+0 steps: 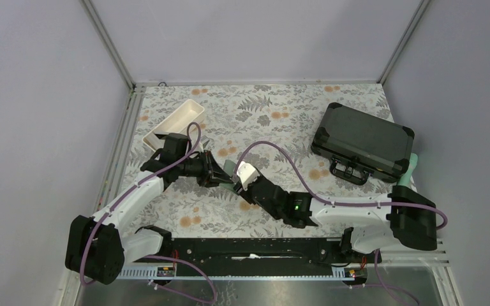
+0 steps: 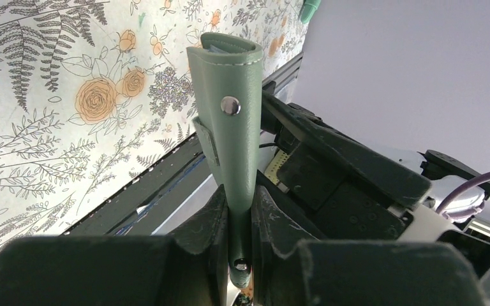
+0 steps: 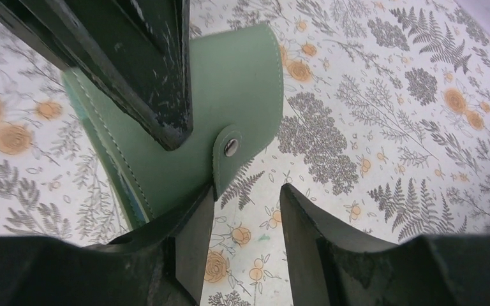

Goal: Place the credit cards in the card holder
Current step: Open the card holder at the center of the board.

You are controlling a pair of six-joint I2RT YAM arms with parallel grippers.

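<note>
Over the middle of the floral desk [image 1: 281, 108], the sage-green card holder [image 2: 226, 127] is held up off the surface, clamped edge-on in the left claw [image 2: 239, 199] (folded shut with its snap tab done up, looks like). The right claw [image 3: 245, 191] is right up next to it, fingers apart with nothing between them, one fingertip just beside the tab. The black hard case [image 1: 363, 143] lies off to the right, and the white tray [image 1: 177, 120] is back left.
</note>
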